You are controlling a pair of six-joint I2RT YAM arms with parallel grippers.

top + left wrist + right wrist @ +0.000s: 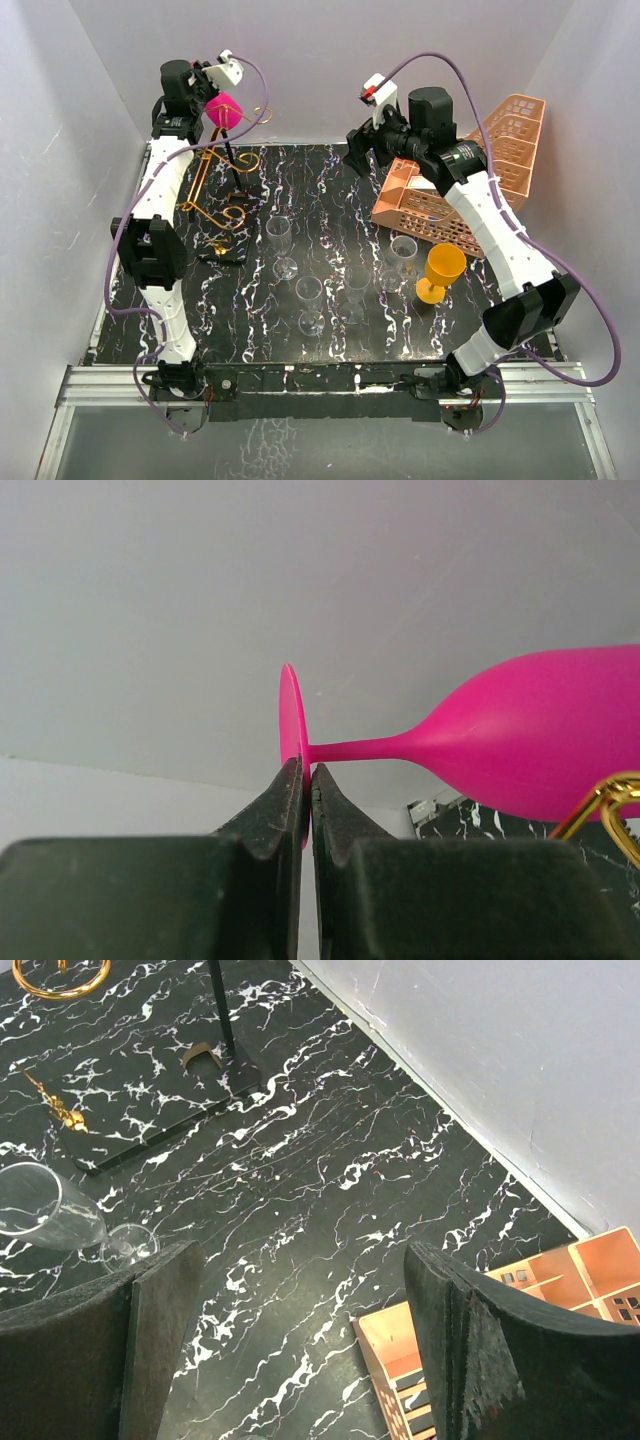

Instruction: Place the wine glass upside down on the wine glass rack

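Note:
A pink wine glass (226, 110) hangs in the air at the back left, lying nearly sideways. My left gripper (208, 95) is shut on its round foot. In the left wrist view the jaws (307, 780) pinch the edge of the foot (291, 715), and the bowl (540, 735) points right. The wine glass rack (213, 182) is gold wire with curled ends on a dark post and base, and stands just below the glass. One gold curl (608, 798) shows under the bowl. My right gripper (360, 150) is open and empty above the table's back middle (303, 1255).
An orange perforated tray (470, 190) leans at the back right and also shows in the right wrist view (420, 1360). An orange goblet (440, 272) stands in front of it. Several clear glasses (281, 242) stand mid-table. The rack's dark base (150, 1090) and a clear glass (50, 1220) show in the right wrist view.

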